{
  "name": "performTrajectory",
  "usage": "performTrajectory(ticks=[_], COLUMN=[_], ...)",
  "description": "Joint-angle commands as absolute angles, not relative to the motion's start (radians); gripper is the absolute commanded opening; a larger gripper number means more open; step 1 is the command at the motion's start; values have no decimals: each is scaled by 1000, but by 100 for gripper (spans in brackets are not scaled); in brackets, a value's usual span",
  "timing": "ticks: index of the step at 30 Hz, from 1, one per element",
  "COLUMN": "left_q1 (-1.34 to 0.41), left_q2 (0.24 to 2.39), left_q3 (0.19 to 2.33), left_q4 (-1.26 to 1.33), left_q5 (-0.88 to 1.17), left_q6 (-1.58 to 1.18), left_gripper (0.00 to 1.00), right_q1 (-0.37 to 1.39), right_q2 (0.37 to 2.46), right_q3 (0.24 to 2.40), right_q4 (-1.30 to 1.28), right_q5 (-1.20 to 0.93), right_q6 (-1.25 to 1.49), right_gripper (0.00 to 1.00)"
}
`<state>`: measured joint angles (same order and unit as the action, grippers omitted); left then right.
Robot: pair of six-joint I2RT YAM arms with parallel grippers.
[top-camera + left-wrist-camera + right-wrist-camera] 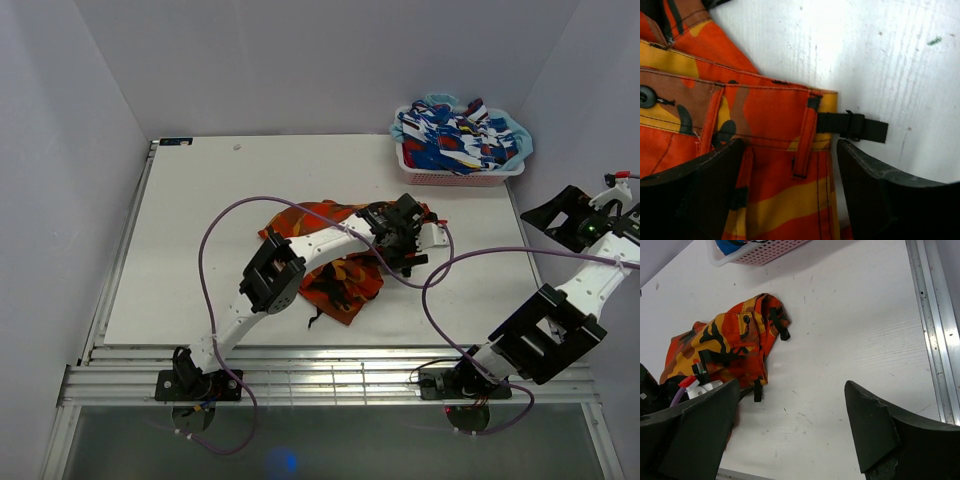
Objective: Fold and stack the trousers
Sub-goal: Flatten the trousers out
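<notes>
The white table is taken up near its middle by the trousers, which are bunched in a crumpled heap of orange, red and yellow with dark blotches. Part of the heap is covered by the left arm, which is stretched across it. The left gripper is held over the right-hand edge of the heap. In the left wrist view its jaws are seen spread wide, with nothing clamped between them. A stretch of waistband is framed there, with a belt loop in the gap and a dark button at the left edge. A black strap is laid out from the waistband's end onto the table surface. Whether the fingers are touching the cloth cannot be told.

Further right, at the far right corner of the table, a pink basket is set, filled with blue, white and red patterned cloth. The right gripper is held beyond the table's right edge, well apart from the trousers. Its jaws are likewise seen wide apart and nothing is held in them
</notes>
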<state>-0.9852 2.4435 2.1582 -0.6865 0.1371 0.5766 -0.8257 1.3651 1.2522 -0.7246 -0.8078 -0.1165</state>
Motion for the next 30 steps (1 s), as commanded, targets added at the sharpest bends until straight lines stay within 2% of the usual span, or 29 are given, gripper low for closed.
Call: performTrajectory(ticks=[1, 2, 3, 4, 5, 6, 8, 16, 20, 23, 26, 27, 30], left_q1=[-994, -994, -994, -994, -994, -994, -992, -875, -747, -643, -534, -470, -376], left_q2=[2447, 2453, 2456, 2454, 2448, 2424, 2389, 2120, 1877, 1701, 1554, 1469, 1375], left_q3=[2164, 2164, 2164, 2169, 2175, 2183, 2192, 2232, 2125, 2011, 1797, 1690, 1548], left_q4=[-592, -578, -551, -543, -542, -531, -512, -479, -465, -436, -387, -373, -386], left_q5=[97, 78, 62, 39, 43, 43, 19, -159, -150, -169, -202, -225, -284], left_q6=[539, 522, 508, 496, 483, 473, 446, 223, 95, 37, 11, 11, -35], left_gripper=[84, 79, 66, 58, 46, 20, 0, 0, 0, 0, 0, 0, 0], right_q1=[-838, -838, -839, -839, -839, -839, -839, -827, -756, -635, -467, -369, -149], right_q2=[1361, 1359, 1358, 1353, 1351, 1350, 1347, 1351, 1339, 1328, 1309, 1302, 1324], right_q3=[1279, 1278, 1275, 1270, 1266, 1256, 1249, 1241, 1189, 1151, 1108, 1100, 1085], right_q4=[-793, -798, -804, -808, -819, -821, -830, -831, -784, -749, -668, -643, -597], right_q5=[-867, -867, -865, -867, -867, -867, -870, -919, -939, -913, -867, -853, -776], right_q6=[-182, -195, -199, -207, -221, -224, -235, -255, -258, -258, -232, -227, -233], right_gripper=[90, 90, 90, 90, 90, 90, 90, 90, 90, 91, 92, 92, 91])
